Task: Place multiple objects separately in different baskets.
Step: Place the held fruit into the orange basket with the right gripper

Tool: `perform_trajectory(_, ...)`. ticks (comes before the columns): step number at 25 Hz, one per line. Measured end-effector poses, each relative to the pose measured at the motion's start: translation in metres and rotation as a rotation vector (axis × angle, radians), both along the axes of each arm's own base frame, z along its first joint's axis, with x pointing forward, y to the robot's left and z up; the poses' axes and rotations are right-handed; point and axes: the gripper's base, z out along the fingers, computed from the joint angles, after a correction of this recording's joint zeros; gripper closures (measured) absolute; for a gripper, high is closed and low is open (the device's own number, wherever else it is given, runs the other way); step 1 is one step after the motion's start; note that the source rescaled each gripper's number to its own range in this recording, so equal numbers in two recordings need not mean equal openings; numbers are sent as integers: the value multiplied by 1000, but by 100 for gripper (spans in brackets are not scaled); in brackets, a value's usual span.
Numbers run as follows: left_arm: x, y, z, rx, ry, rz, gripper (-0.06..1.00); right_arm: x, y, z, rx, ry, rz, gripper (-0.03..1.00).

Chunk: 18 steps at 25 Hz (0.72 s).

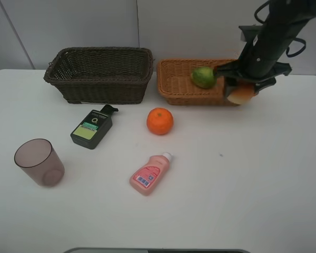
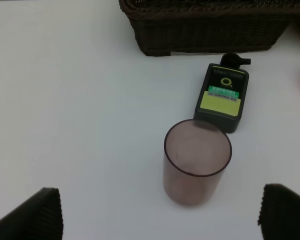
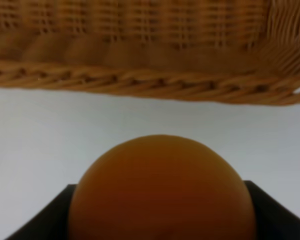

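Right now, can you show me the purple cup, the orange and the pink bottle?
purple cup (image 2: 192,187), left wrist view, front wall.
orange (image 1: 160,120), high view, middle of peel.
pink bottle (image 1: 150,175), high view, middle of body.

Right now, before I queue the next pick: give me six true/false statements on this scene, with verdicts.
1. The right gripper is shut on the peach. True.
2. The green fruit lies on the table. False: it lies in the light basket.
3. The cup stands upright on the table. True.
4. The pink bottle stands upright. False: it lies on its side on the table.
5. The left gripper is open and holds nothing. True.
6. The orange sits in the light basket. False: it sits on the table.
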Motion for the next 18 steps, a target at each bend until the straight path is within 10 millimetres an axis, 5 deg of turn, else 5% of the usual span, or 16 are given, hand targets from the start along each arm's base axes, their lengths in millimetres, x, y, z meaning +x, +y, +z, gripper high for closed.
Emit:
perform_trajectory(6,0,0,0,0,0,0,-6,33,3,17,13,-73,-5,71)
perform_trajectory(18,0,0,0,0,0,0,-6,73,7,-32,13,-78,1,71)
